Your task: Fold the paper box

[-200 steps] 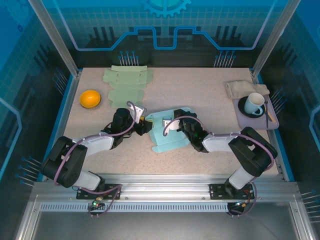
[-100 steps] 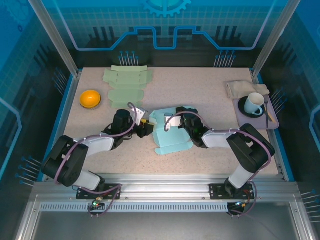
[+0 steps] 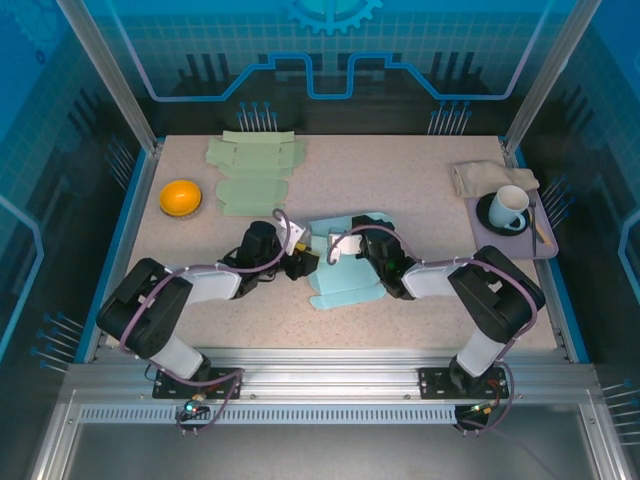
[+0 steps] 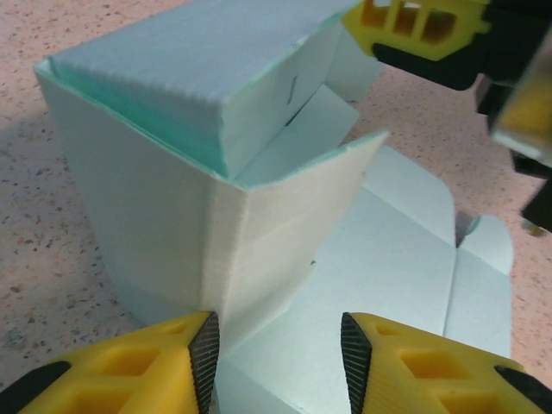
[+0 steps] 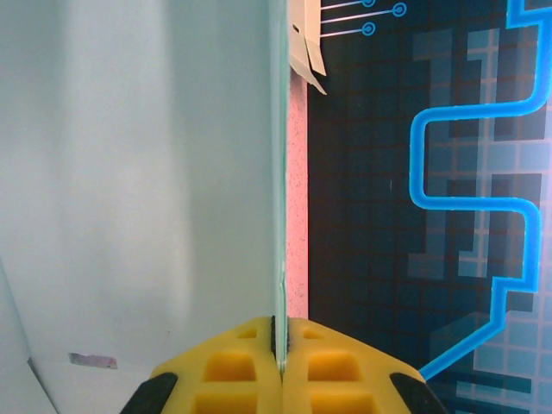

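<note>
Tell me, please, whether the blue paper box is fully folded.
Partly folded: the box has upright walls at one corner; other panels lie flat on the table.

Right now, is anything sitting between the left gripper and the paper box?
Nothing visible. In the left wrist view the left gripper is open with the paper box directly ahead, its upright wall by one finger. The right gripper is shut on a box panel.
</note>
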You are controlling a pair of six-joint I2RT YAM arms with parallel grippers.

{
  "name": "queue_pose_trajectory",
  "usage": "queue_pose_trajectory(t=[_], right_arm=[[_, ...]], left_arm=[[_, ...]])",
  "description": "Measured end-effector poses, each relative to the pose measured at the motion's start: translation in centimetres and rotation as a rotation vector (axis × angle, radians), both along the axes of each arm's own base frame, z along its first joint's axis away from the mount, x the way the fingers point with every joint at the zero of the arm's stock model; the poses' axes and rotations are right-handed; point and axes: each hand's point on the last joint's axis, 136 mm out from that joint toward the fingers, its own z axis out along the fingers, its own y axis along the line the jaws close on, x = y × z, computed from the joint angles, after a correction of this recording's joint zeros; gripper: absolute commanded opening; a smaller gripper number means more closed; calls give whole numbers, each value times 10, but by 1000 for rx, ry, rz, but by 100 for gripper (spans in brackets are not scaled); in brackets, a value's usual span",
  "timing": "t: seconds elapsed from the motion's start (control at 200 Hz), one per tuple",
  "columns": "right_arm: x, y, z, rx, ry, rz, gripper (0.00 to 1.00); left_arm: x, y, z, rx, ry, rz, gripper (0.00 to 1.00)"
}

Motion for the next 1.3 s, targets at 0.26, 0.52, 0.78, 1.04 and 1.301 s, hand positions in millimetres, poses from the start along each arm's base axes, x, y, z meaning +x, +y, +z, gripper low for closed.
queue_pose_trajectory(t=[0.26,0.52,0.78,1.04,1.301], right_arm=[[-6,1,-2,1,-14,-1,0],[-7,-3,-3,1,-18,-27,0],[-11,-8,-5,-9,-31,-60,0],[-18,-2,-6,-7,-42,-50,0],[-20,0,-6,0,-40,-45,0]], left_arm=[[15,4,-8,36,-21,91,51],[26,-2,-9,55,-51,120,50],[34,-7,-14,83,-75,183,50],[54,-3,-12,102,-112,289,49],[61,-5,-12,126,-135,323,46]])
